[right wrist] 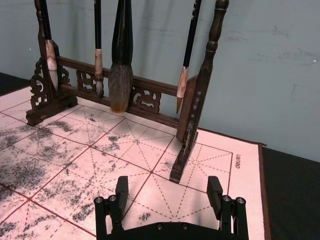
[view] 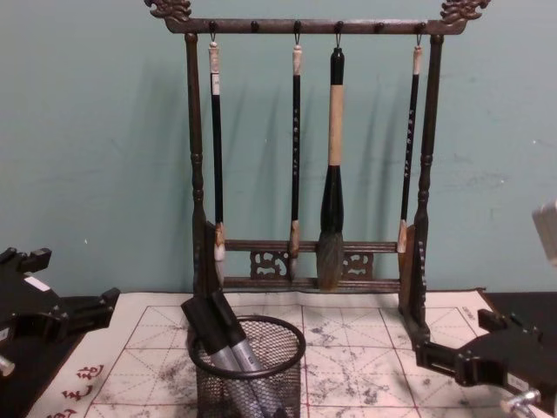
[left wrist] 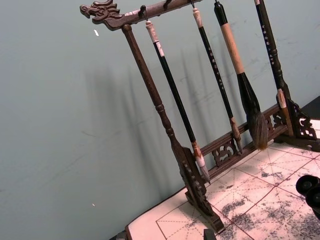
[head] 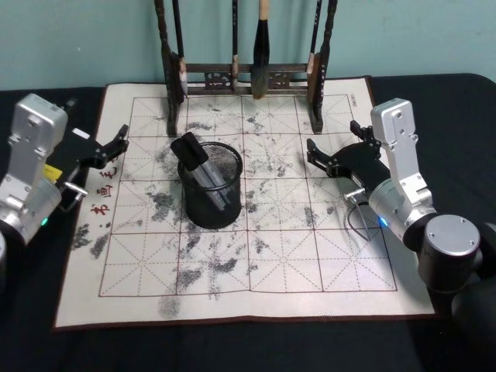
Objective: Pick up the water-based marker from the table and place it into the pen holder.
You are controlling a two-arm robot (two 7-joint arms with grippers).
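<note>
The black wire-mesh pen holder (head: 211, 208) stands at the middle of the white grid mat (head: 310, 263) on the dark table. A water-based marker (head: 194, 159) with a black cap and grey barrel leans inside it, cap up and tilted to the left. In the chest view a second like marker stands beside the first one (view: 213, 324) within the holder's rim (view: 289, 338). My left gripper (head: 116, 142) hovers open at the mat's left edge, well apart from the holder. Right of the holder, my right gripper (head: 332, 138) is open and holds nothing, with bare mat between its fingertips (right wrist: 121, 186).
A tall carved wooden brush rack (head: 240, 77) with several hanging brushes stands along the mat's far edge, close behind the holder. A teal wall rises behind it. Red characters (head: 101, 194) mark the mat's left border. Dark tabletop (head: 232, 349) surrounds the mat.
</note>
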